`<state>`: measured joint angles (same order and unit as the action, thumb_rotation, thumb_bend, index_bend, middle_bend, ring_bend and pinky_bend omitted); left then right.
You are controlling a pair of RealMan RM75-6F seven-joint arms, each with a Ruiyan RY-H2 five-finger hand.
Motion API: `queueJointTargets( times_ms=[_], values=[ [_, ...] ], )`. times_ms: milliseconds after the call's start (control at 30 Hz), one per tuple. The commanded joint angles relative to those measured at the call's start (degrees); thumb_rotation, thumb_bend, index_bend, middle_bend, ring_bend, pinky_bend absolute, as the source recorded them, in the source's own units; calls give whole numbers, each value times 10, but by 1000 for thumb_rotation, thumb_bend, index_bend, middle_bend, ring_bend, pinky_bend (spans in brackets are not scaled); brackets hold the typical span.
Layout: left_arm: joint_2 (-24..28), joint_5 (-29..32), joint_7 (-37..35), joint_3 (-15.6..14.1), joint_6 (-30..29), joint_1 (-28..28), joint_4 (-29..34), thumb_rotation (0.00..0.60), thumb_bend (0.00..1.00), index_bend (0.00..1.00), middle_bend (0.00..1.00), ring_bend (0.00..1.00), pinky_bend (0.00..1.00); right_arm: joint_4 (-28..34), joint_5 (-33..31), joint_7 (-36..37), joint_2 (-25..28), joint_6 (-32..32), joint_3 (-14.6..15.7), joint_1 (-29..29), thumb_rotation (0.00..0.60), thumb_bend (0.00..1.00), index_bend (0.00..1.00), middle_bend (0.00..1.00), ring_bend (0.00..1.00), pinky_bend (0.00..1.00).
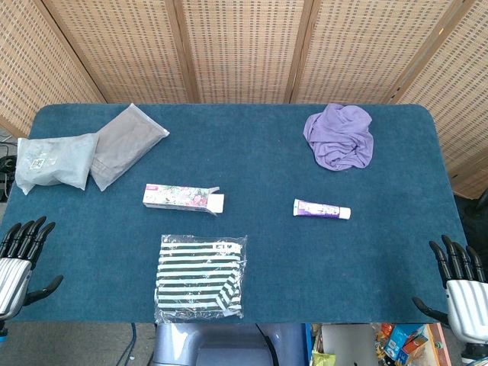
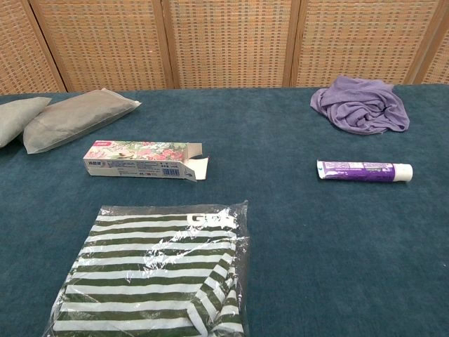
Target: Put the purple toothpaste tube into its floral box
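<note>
The purple toothpaste tube (image 1: 322,209) (image 2: 363,170) lies flat on the blue table, right of centre, its white cap pointing right. The floral box (image 1: 181,197) (image 2: 140,159) lies left of centre with its right end flap open toward the tube. My left hand (image 1: 19,263) hovers at the table's near left corner, fingers spread and holding nothing. At the near right corner my right hand (image 1: 461,286) is likewise empty with fingers apart. Both hands are far from the tube and box. Neither hand shows in the chest view.
A striped garment in a clear bag (image 1: 200,276) (image 2: 154,277) lies near the front edge. Two grey packets (image 1: 126,145) (image 1: 53,162) sit at the back left, and a crumpled purple cloth (image 1: 340,136) (image 2: 361,105) at the back right. A wicker screen stands behind the table (image 1: 259,160).
</note>
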<state>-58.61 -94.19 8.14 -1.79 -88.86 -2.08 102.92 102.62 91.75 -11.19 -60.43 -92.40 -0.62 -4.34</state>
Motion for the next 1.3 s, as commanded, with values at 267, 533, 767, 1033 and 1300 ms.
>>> queueJointTargets(
  times_ms=[267,533,767,1033,1300],
  values=[
    [-1,4,-3,3,1,0,-2,600,245,0,0,0,0,2,-4,9,2,17,-5,12,600,0,0,0,0,0],
    [-18,14,15,14,16,-13,-10,600,244,0,0,0,0,-13,-138,8,-5,246,-131,201,600,0,21,35,0,0],
    [-22,45,18,26,32,-21,-11,600,245,0,0,0,0,-79,-270,-25,-92,363,-177,320,600,2,217,232,127,122],
    [-18,87,12,43,48,-30,-11,600,245,0,0,0,0,-157,-385,-122,-196,392,-177,407,600,97,302,306,203,225],
    [-21,106,20,48,61,-36,-12,600,244,0,0,0,0,-208,-430,-165,-266,376,-153,436,600,148,332,333,230,262]
  ],
)
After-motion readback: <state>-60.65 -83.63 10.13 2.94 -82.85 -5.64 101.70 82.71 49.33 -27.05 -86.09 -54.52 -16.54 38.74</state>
